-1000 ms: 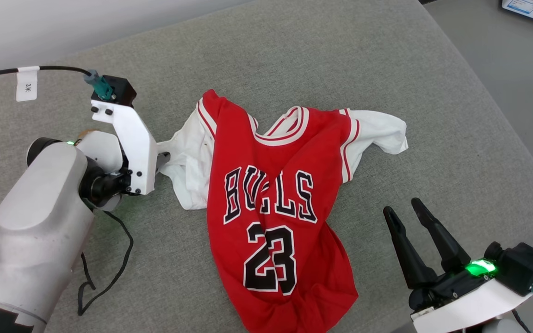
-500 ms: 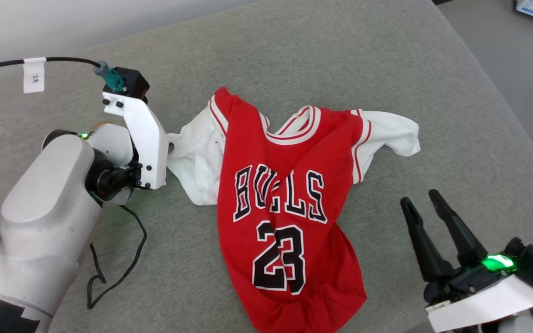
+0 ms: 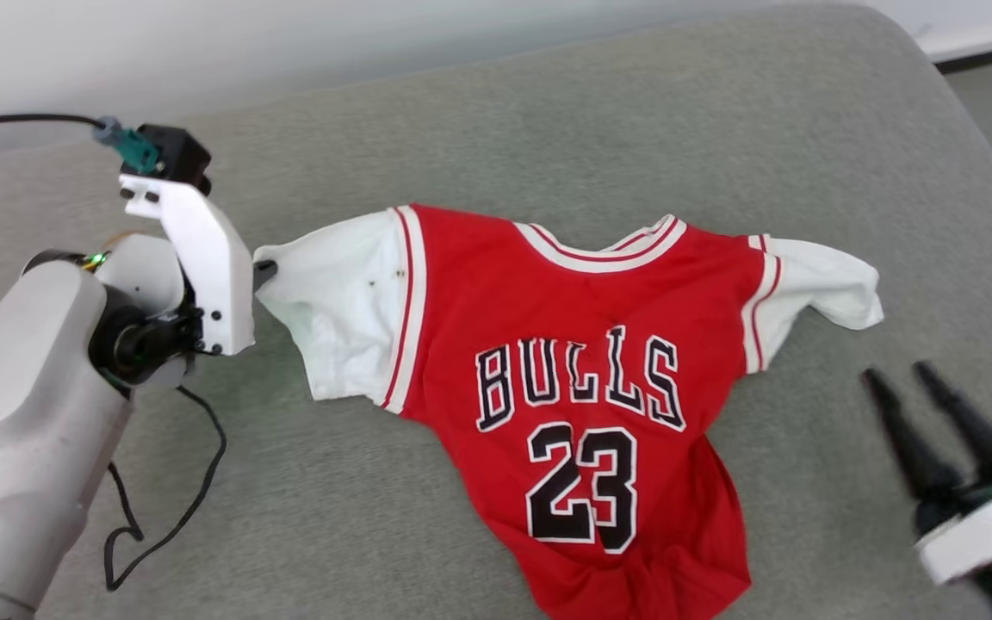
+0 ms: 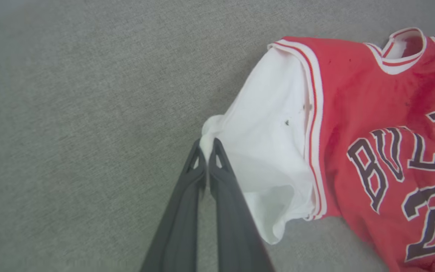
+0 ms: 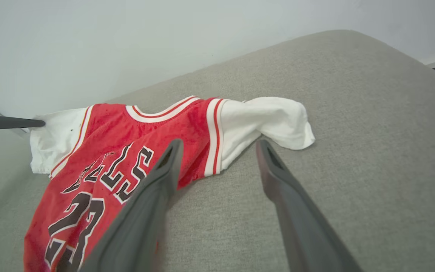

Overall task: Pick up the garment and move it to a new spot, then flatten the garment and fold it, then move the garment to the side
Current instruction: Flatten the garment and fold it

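The garment point(image 3: 565, 344) is a red T-shirt with white short sleeves, striped trim and dark "BULLS 23" print, lying face up on the grey cushion point(image 3: 548, 129). Its chest is spread out; the hem is bunched at the bottom. My left gripper point(image 4: 207, 145) is shut on the edge of the garment's white sleeve point(image 4: 263, 151), and its tip point(image 3: 262, 271) shows at the sleeve's left end. My right gripper point(image 3: 896, 379) stands open over bare cushion, just below the other white sleeve point(image 3: 832, 280). From the right wrist, the garment point(image 5: 127, 151) lies beyond the open fingertips point(image 5: 175, 145).
The grey cushion's rounded right edge point(image 3: 991, 172) drops off toward the floor. A pale wall point(image 3: 203, 43) runs behind the cushion. A black cable point(image 3: 169, 508) hangs loosely under my left forearm point(image 3: 22, 413).
The left gripper has pulled the sleeve leftward, and the garment's chest has spread out flatter and wider. The head camera has shifted, so the whole scene sits differently. The right gripper stays open.
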Robot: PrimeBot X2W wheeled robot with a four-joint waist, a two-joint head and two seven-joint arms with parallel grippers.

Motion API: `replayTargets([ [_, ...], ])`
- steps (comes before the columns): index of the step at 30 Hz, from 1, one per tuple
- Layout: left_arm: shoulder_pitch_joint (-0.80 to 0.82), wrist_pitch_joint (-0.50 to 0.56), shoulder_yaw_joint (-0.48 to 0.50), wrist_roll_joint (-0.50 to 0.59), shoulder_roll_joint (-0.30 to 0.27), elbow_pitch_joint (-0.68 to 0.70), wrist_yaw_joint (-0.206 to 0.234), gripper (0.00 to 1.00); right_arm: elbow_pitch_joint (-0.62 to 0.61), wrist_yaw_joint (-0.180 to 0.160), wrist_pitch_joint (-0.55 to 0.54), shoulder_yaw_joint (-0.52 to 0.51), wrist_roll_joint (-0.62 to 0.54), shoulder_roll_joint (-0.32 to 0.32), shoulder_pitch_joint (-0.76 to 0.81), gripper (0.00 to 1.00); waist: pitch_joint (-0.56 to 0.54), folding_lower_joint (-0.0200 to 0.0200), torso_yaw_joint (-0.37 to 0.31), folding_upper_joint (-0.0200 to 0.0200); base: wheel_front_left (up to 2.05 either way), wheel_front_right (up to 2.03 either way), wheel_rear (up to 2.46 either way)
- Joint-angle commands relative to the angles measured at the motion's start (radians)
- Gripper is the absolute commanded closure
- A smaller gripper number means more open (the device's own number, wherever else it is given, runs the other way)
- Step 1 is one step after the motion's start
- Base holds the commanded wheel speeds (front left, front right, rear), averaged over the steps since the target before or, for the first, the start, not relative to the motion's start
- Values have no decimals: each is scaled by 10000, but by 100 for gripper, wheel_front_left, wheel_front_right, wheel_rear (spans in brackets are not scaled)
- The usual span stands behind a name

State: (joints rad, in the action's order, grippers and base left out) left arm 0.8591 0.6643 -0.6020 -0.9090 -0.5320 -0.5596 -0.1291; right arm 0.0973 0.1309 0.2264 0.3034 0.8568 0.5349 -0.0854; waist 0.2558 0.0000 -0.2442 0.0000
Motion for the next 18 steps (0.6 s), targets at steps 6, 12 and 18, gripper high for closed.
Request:
replayTargets([
  [6, -493, -259, 130, -148, -479, 77, -11, 100, 1461, -4, -2111, -284, 982, 1411, -1675, 0, -350, 0, 917, 0, 0, 0, 0],
  [12, -591, -460, 236, -155, -651, 58, 68, 100, 2416, -4, -3840, -295, 1268, 1533, -2963, 0, -241, 0, 1315, 0, 0, 0, 0],
  [18, -368, -597, 217, -102, -591, 25, 70, 100, 3740, -5, -5608, 22, 1050, 1183, -4582, 0, 3, 0, 1632, 0, 0, 0, 0],
])
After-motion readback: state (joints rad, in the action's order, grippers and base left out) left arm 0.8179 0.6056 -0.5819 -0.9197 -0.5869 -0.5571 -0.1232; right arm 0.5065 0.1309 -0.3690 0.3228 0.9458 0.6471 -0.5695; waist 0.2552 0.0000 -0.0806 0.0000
